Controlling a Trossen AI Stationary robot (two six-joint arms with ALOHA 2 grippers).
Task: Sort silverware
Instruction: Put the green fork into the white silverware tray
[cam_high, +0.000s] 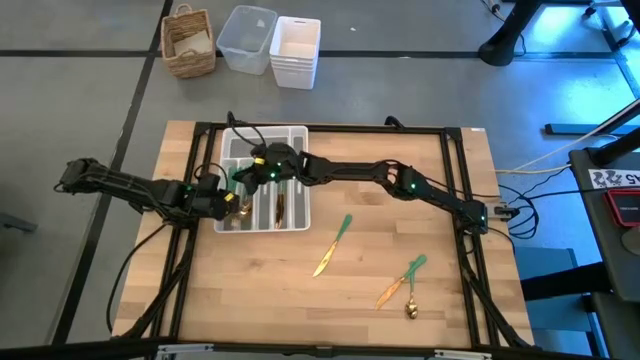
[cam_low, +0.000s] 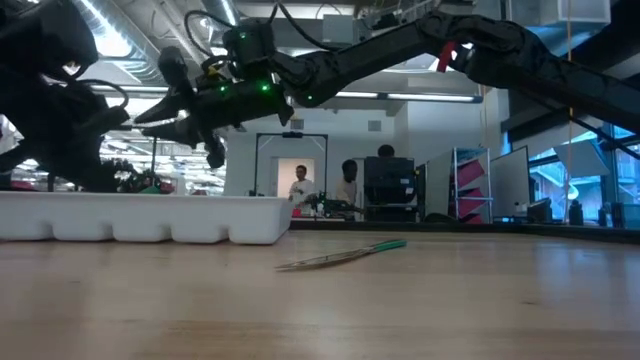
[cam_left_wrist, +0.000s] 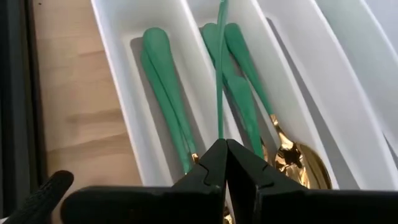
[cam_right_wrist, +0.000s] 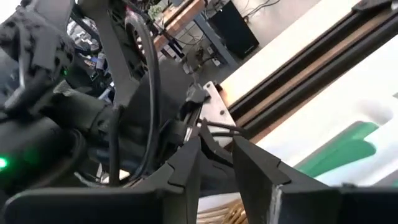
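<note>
The left gripper (cam_left_wrist: 225, 163) is clenched on the slim green handle of one piece of silverware (cam_left_wrist: 220, 74), which runs straight out from its matte black fingertips over the white tray (cam_left_wrist: 118, 37). Just beyond those fingers, smooth tapered green handles lie side by side in two glossy plastic compartments, and a shiny gold spoon bowl (cam_left_wrist: 303, 167) rests close beside the fingertips; the left wrist view shows this closest.

The right gripper (cam_right_wrist: 216, 160) hangs above the same tray, its angular dark fingers parted with nothing between them. From above, the right gripper (cam_high: 262, 160) sits just past the left gripper (cam_high: 232, 203) over the tray.

Well away from both, on the pale wood-grain table (cam_high: 250, 290), lie a knife (cam_high: 333, 246), a fork (cam_high: 401, 279) and a spoon (cam_high: 411, 303). The low view alone shows the tray's scalloped underside.
</note>
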